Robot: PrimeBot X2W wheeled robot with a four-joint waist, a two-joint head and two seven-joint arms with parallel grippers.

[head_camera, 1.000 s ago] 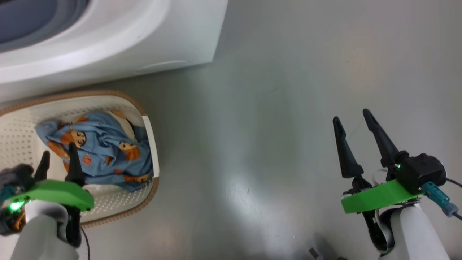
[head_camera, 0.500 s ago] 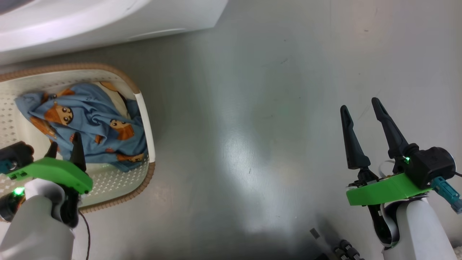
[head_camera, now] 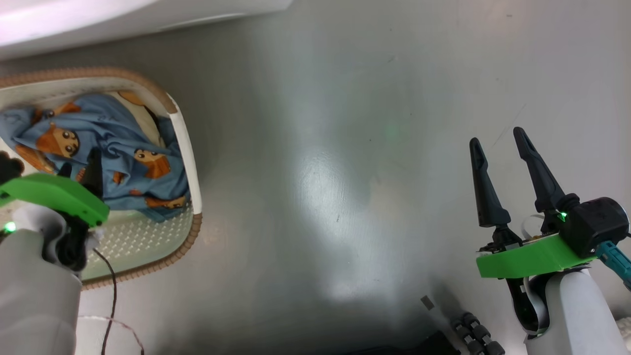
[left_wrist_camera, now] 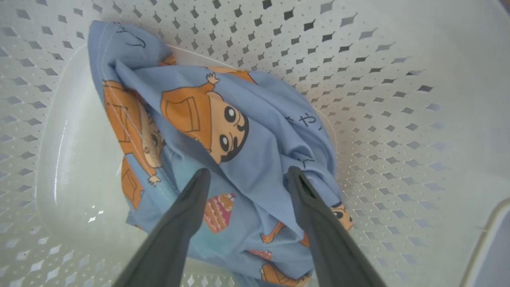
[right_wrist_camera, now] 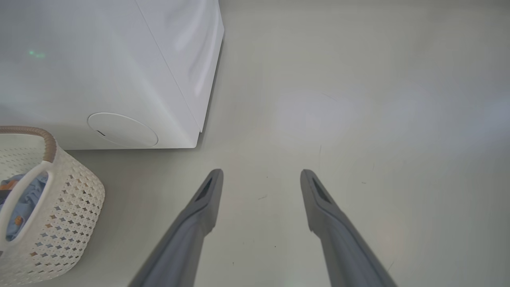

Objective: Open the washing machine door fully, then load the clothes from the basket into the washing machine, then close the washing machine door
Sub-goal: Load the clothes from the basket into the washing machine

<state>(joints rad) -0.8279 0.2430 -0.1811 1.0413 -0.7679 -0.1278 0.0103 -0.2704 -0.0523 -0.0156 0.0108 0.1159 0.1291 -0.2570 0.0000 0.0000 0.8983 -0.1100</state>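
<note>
The clothes (left_wrist_camera: pixel 255 151) lie bundled in the basket (left_wrist_camera: pixel 398 99), long axis running 11 to 5 o'clock in the left wrist view. Left gripper (left_wrist_camera: pixel 245 173): fingers wide apart over the bundle, contact indeterminate. Right gripper (head_camera: pixel 497 138): fingers apart, empty, above the floor (head_camera: pixel 320 172).

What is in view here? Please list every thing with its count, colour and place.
washer: one, white, behind the basket.
cap: one, white, low on the washer's front.
basket: one, cream with brown rim, on the floor before the washer.
clothes: one heap, light blue with orange-brown figures, in the basket.
floor: one, grey, glossy.
cable: one, black, hanging by the left arm.
left hand: one, dark fingers, open, over the clothes.
right hand: one, dark fingers, open, over bare floor.
</note>
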